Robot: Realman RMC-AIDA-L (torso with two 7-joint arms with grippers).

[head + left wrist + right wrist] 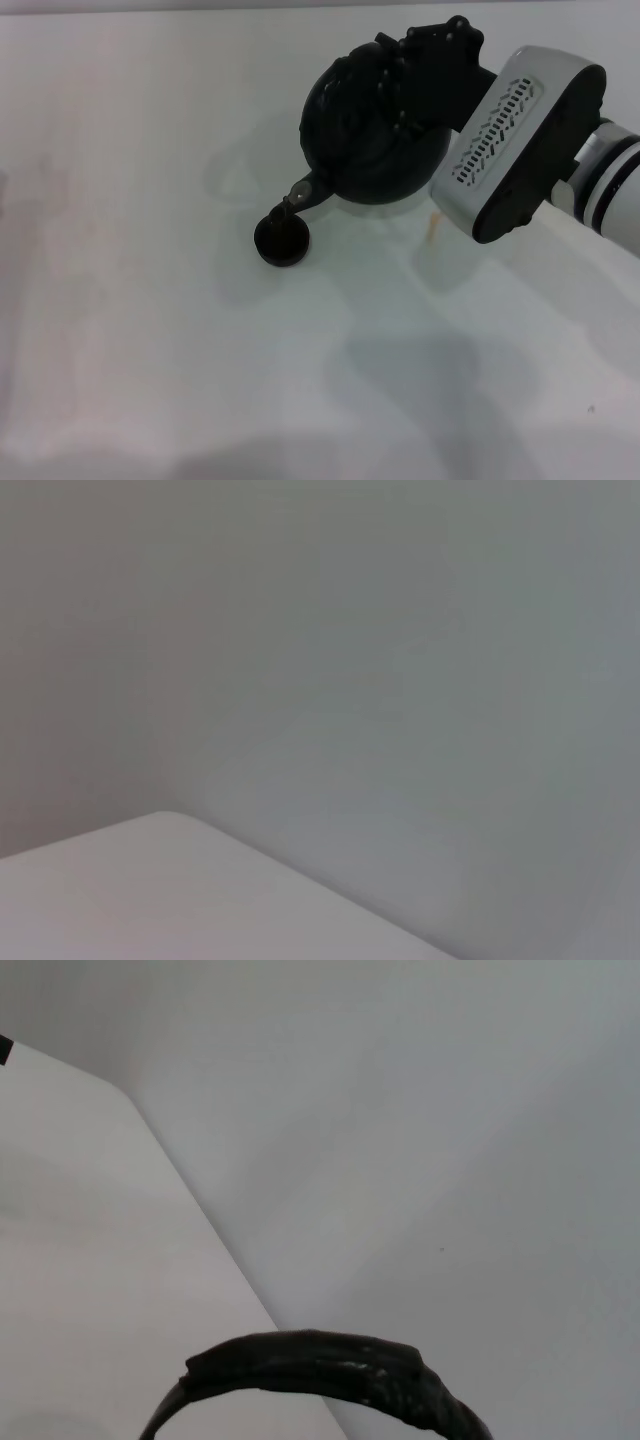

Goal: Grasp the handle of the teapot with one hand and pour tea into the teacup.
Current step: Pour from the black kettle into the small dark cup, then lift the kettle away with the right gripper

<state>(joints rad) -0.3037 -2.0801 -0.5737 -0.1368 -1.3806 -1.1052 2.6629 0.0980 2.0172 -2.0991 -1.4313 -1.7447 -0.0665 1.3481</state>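
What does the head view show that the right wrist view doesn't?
Only the head view shows the whole large round matte-black teapot tilted with its spout over the tiny round dark teacup, plus the black two-fingered right gripper at the pot's top on its white and grey arm. Only the right wrist view shows a close-up of the thick black arched handle against the pale background. Both share the white table and part of that handle. The left gripper appears in neither.
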